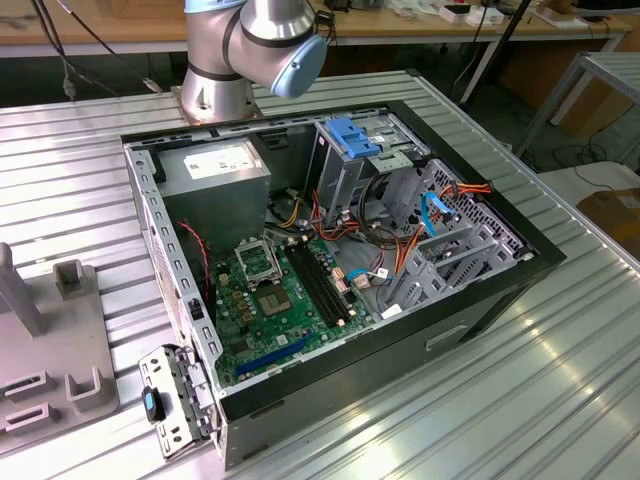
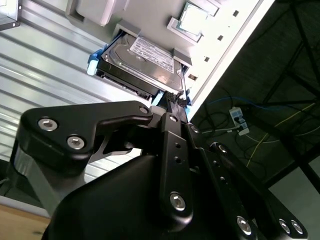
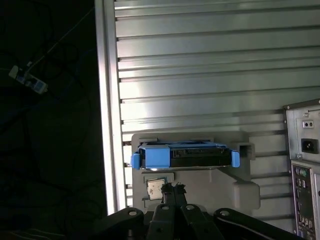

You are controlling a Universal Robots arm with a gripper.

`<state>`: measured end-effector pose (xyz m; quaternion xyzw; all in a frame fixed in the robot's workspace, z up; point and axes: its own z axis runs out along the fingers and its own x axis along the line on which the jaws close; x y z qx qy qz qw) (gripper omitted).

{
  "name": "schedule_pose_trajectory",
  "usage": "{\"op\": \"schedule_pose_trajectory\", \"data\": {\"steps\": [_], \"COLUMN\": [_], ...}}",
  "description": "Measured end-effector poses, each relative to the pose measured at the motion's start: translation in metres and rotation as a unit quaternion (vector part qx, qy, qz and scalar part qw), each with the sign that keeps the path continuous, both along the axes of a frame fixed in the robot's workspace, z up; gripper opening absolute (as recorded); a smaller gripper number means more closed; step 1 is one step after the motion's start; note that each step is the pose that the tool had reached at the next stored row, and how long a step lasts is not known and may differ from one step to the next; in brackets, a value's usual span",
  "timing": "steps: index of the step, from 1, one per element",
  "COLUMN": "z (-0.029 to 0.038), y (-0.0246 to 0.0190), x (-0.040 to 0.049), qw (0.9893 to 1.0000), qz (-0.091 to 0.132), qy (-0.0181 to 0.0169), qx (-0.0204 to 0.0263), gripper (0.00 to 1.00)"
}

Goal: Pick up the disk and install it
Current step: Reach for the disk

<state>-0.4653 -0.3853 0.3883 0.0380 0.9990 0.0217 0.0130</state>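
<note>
Fingertips [image 3: 168, 188] of the gripper [image 3: 173, 188] lie together, with nothing clamped between them. In both wrist views they stop just short of the disk [image 3: 185, 156]; contact cannot be told.

Disk position: standing on edge in a slot of the grey holder [image 3: 240, 186], framed by its blue carrier rail [image 3: 155, 156]. In the second wrist view its white label [image 2: 150, 49] faces the camera. A small square chip [image 3: 154, 189] sits in a recess of the same holder, just beside the fingertips. The holder rests on the ribbed metal table [image 3: 200, 75], near the table's edge. The rear panel of the computer case [image 3: 304, 170] stands on the far side of the holder from that edge.

Exterior view, from its left to its right:
- The grey holder sits at the frame's left edge.
- The arm's base [image 1: 215, 70] stands on the table behind the case.
- The open case lies on its side, close beside the holder. Inside are the power supply [image 1: 215, 170], the green motherboard [image 1: 270, 300] and the drive cage [image 1: 345, 170] with a blue part on top.
- Orange and red cables [image 1: 400, 250] run toward the grey bracket [image 1: 450, 250] at the right.
</note>
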Motion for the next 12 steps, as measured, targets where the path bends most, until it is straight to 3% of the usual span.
{"op": "schedule_pose_trajectory", "data": {"steps": [12], "z": [0.0000], "y": [0.0020], "x": [-0.0075], "qw": [1.0000], "qz": [0.000], "qy": [0.0000], "qx": [-0.0007], "gripper": [0.11]}}
